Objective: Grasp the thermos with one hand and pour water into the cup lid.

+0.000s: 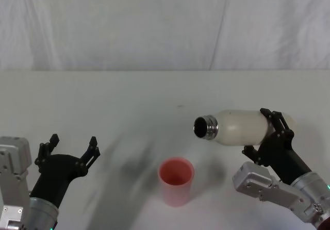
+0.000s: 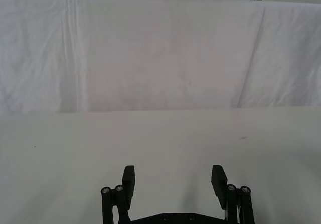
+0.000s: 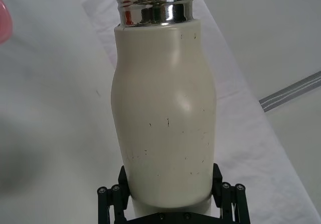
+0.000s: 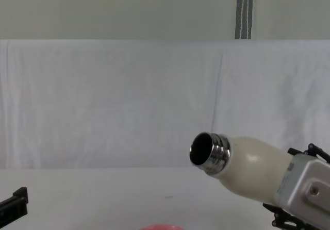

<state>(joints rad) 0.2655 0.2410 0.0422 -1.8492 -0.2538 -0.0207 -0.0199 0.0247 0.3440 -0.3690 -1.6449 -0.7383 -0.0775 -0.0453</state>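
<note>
The right end effector (image 1: pixel 268 132) grips the thermos (image 1: pixel 242 128) by its base, lifted and tipped nearly flat, its open steel mouth pointing left, above and just right of the pink cup lid (image 1: pixel 176 181) on the desk (image 1: pixel 129 101). No water is visible yet, so pouring remains. The left end effector (image 1: pixel 72 146) hovers open at near left.

The counter (image 1: pixel 103 96) is wide and flat, with a bare white top. A white cloth goes up the wall at the back. One thing stands on the counter: the pink cup lid (image 1: pixel 176 181). It sits upright near the front, about in the middle, with its open side up.
</note>
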